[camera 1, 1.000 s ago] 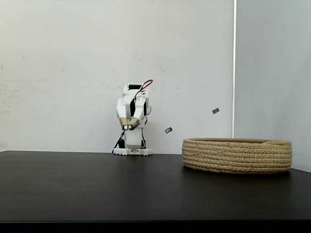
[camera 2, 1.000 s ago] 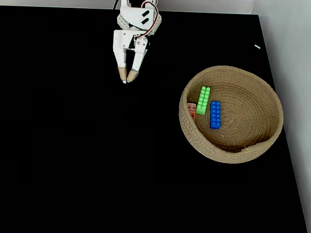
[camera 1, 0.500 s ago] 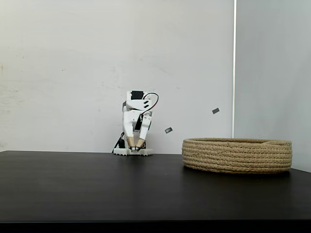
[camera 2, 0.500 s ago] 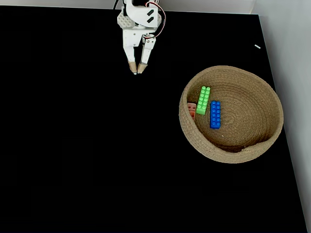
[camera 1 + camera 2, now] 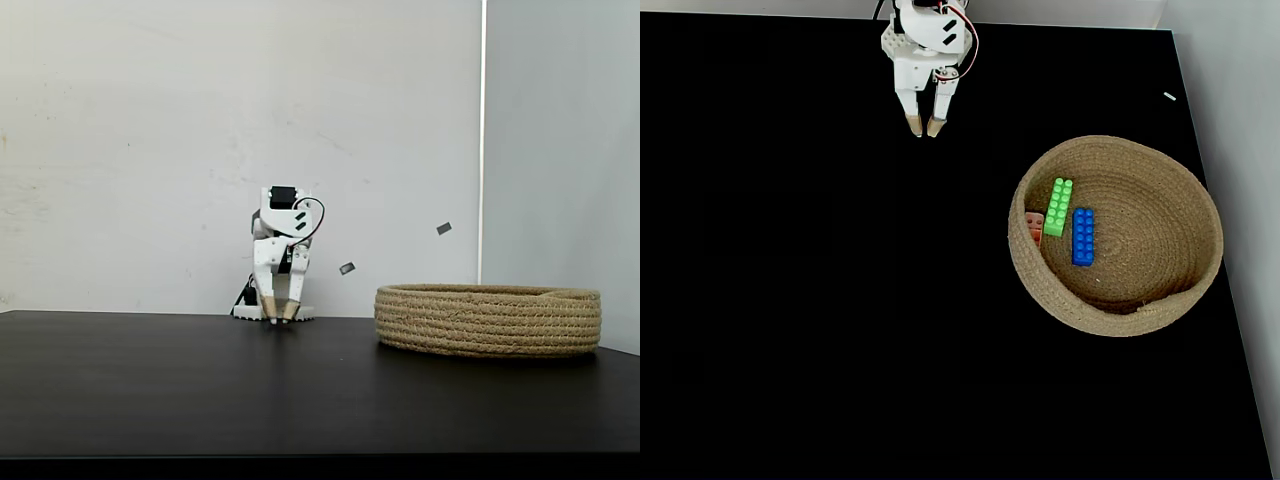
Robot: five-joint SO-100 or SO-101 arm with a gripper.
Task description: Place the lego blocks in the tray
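The tray [image 5: 1200,215] is a round basket of coiled tan rope on the right of the black table, seen from the side as a low tan ring [image 5: 488,320]. Inside it lie the lego blocks: a green brick [image 5: 1059,206] and a blue brick [image 5: 1083,236] side by side, left of its centre. My gripper [image 5: 923,129] hangs at the back of the table near the arm's base, well left of the tray. It points down, with its tips just above the tabletop [image 5: 278,316]. Its fingers stand slightly apart and hold nothing.
A small reddish brick [image 5: 1034,226] lies against the tray's inner left wall, partly hidden by the rim. The white arm base [image 5: 272,312] stands at the table's back edge against a white wall. The black tabletop [image 5: 820,320] stretches wide to the left and front.
The arm has folded back toward its base, and the gripper has dropped from mid-height down to the tabletop. Its fingertips have parted a little. The bricks and tray have not moved.
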